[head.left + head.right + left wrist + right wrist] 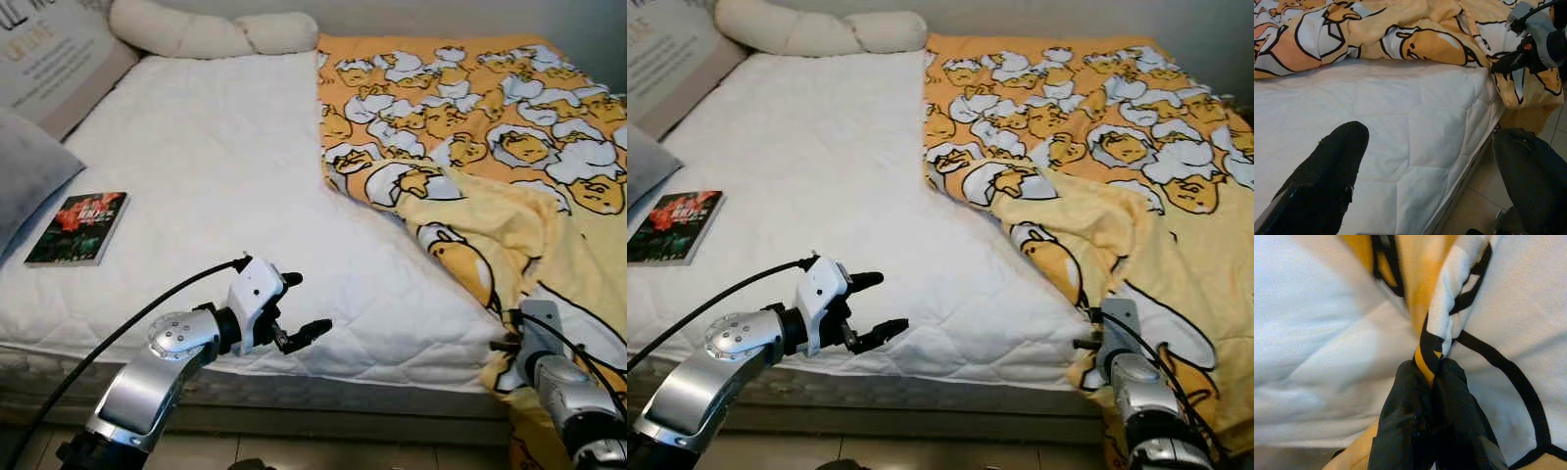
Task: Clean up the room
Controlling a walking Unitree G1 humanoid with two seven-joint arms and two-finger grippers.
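Head views: the yellow blanket (470, 127) lies rumpled over the right half of the bed (216, 176); the left tool (294, 308) hovers spread and empty at the near edge. Right wrist view: the right tool (1432, 377) is pinched tight on a blanket fold, so a steady, level pull across the mattress looks best to avoid slipping.

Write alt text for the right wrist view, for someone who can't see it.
Two black fingers of the robot's right gripper are pinched shut on a fold of a yellow blanket with black-outlined white cartoon shapes. Behind it lies the white quilted mattress, slightly blurred.
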